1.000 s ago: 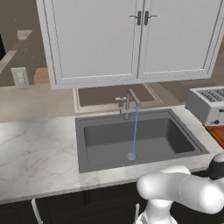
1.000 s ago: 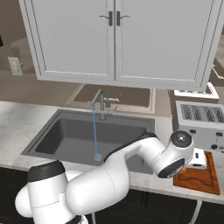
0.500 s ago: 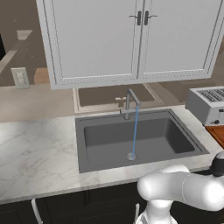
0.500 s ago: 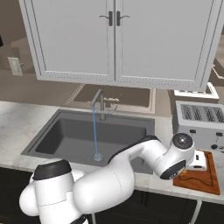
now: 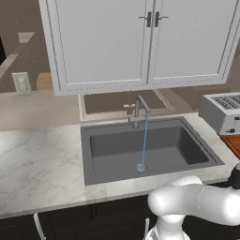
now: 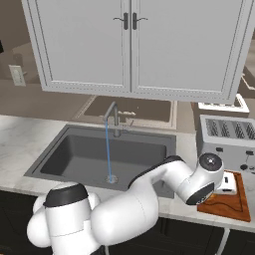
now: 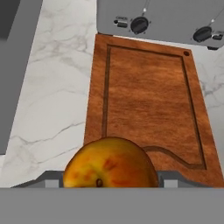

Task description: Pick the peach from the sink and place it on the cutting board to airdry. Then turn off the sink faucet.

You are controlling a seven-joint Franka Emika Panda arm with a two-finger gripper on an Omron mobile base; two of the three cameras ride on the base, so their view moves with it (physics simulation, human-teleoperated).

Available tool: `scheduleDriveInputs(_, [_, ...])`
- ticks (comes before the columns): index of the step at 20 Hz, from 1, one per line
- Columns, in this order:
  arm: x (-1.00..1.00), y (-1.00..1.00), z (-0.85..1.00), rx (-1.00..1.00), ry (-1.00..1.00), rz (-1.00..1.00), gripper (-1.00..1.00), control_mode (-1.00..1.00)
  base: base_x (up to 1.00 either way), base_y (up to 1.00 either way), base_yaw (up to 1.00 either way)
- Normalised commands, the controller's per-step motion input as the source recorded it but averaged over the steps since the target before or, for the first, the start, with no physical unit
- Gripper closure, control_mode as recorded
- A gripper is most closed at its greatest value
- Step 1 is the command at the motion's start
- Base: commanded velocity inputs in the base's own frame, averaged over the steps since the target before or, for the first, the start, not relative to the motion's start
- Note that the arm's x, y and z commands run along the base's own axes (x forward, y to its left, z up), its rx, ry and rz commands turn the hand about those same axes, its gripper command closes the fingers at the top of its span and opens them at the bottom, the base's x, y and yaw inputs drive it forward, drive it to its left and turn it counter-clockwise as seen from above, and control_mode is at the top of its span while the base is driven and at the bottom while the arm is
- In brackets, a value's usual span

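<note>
You have the peach (image 7: 109, 162) right at the bottom of the hand view, sitting between the grey finger parts that flank it on both sides, so the gripper (image 7: 109, 181) appears to be pinching it; the fingertips themselves are hidden behind the fruit. The peach hangs over the near left corner of the cutting board (image 7: 146, 109), overlapping the board's near edge as the hand camera sees it. You cannot tell from these views whether it touches the wood.

The board lies on the marble counter (image 7: 57, 87), its far edge just in front of the silver toaster (image 7: 162, 19), whose two dark knobs face the camera. In the right base view you see the gripper's white hand over the board (image 6: 234, 196), below the toaster (image 6: 226, 137).

The sink (image 5: 150, 147) sits well to the left of the board, set into the counter. The sink faucet (image 5: 139, 110) stands at the basin's back edge, and a thin blue stream of water (image 5: 144, 140) falls from its spout onto the round drain (image 5: 140, 167).
</note>
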Motion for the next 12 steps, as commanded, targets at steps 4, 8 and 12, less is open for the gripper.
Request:
scheduleDriveInputs(4, [0.05, -0.03, -0.03, 0.00, 0.00, 0.02, 1.00, -1.00, 0.00, 0.00, 0.00])
scheduleDriveInputs(8, [0.00, -0.09, -0.03, 0.00, 0.00, 0.02, 1.00, -1.00, 0.00, 0.00, 0.00])
scheduleDriveInputs(12, [0.01, -0.05, -0.09, 0.00, 0.00, 0.02, 1.00, -1.00, 0.00, 0.00, 0.00])
